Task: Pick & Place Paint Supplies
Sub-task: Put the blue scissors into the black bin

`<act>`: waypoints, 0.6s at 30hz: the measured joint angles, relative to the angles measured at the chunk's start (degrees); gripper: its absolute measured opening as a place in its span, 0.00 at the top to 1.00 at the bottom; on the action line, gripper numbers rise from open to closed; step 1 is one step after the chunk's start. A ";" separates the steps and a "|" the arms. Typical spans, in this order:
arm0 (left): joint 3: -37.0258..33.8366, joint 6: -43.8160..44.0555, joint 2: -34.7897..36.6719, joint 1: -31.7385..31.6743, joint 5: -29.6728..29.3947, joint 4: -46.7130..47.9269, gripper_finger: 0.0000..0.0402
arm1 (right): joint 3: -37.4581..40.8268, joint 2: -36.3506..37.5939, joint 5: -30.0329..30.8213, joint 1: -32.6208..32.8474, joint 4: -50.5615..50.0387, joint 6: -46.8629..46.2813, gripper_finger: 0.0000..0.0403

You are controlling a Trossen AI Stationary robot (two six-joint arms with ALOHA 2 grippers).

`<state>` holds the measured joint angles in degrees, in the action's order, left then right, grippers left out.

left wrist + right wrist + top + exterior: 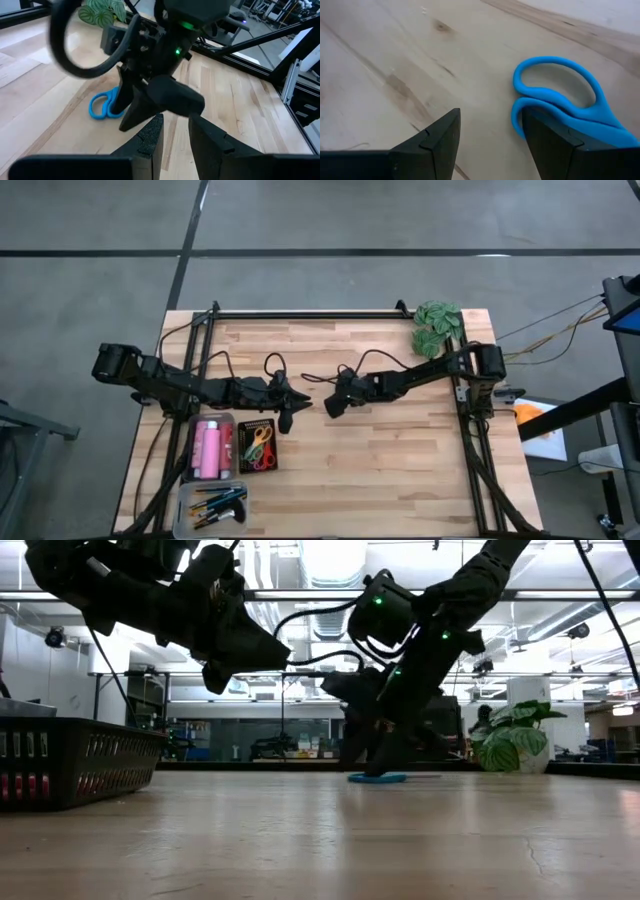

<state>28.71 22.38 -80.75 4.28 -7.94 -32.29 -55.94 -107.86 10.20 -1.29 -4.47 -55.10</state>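
Blue scissors (570, 107) beside R gripper (490, 132).

1. I see a light wooden table (400, 470) carrying everything.
2. Blue scissors (570, 107) lie flat on it near the middle.
3. At its front left corner stand a dark basket (258, 448) with scissors, a tray (207, 448) with pink bottles, and a tray (213, 505) with brushes.
4. A green leafy clump (437, 327) sits at the far right corner.
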 joint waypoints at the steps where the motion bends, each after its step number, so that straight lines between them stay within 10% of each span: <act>1: 0.00 0.01 0.00 0.00 0.00 -0.01 0.77 | -0.70 -1.14 -0.05 0.33 0.22 -0.03 0.48; 18: -0.04 0.41 0.09 0.04 -0.39 0.29 0.77 | -21.01 -14.50 -2.48 5.54 -1.15 5.89 0.48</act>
<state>28.66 22.79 -80.66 4.32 -8.33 -32.01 -76.95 -122.36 7.72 4.25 -5.62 -49.21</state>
